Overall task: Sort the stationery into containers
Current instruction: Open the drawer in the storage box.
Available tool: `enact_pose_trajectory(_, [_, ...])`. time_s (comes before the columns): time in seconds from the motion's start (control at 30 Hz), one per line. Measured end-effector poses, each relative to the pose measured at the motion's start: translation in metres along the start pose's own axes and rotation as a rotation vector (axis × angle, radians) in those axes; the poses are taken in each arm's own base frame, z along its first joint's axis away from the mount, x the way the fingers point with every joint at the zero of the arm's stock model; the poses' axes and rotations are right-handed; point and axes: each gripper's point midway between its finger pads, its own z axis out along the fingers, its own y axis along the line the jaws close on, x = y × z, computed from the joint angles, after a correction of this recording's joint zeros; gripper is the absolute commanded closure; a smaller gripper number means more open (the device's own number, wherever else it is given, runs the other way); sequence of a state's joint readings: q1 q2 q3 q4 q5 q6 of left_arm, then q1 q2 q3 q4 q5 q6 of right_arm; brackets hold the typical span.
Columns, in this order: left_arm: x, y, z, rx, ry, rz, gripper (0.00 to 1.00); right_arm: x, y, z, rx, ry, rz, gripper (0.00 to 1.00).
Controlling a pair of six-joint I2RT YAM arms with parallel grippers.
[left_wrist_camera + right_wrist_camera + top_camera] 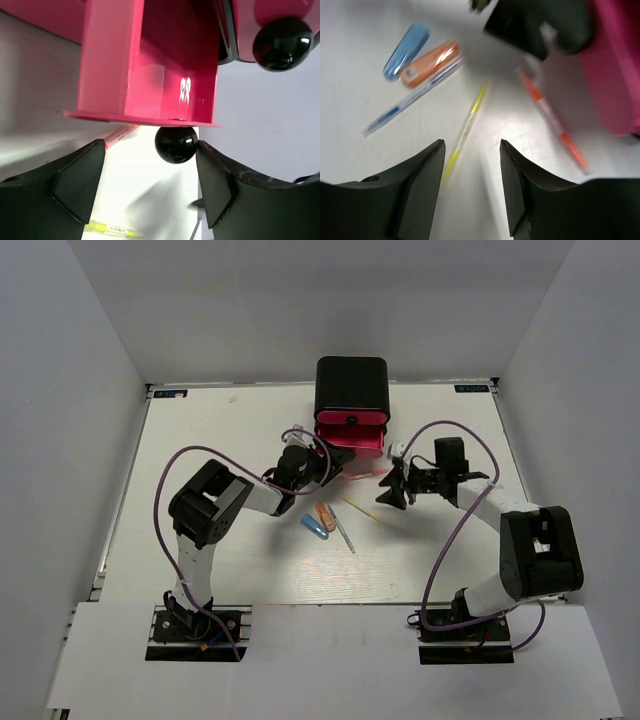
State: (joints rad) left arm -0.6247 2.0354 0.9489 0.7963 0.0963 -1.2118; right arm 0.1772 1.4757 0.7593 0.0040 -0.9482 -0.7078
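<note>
Black cabinet (351,385) sits at the far centre of the table (200,560). Pink drawer (150,60) is pulled out of the cabinet's front. Left gripper (151,145) is just in front of the cabinet, jaws wide, with the drawer's black knob (176,144) between them, gripping nothing. Right gripper (471,145) is at the cabinet's front right, jaws apart and empty over the yellow pen (465,131). Pink-orange pen (552,120) lies closest to the cabinet. Blue capsule (406,51), orange capsule (430,63) and light-blue pen (412,97) lie further out.
</note>
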Motion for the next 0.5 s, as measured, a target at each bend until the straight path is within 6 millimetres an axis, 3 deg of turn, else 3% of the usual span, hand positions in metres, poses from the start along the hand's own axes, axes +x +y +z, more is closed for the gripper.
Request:
enact_pose_trajectory(0.23, [0.0,-0.004,-0.024,-0.037,0.013,0.019,0.14,0.04,0.036,0.012,-0.098,0.148,-0.059,0.44])
enact_pose_trajectory(0.5, [-0.025,-0.043,-0.063,-0.066,-0.044,0.129,0.13,0.07,0.045,0.025,-0.107,0.287,-0.087,0.43])
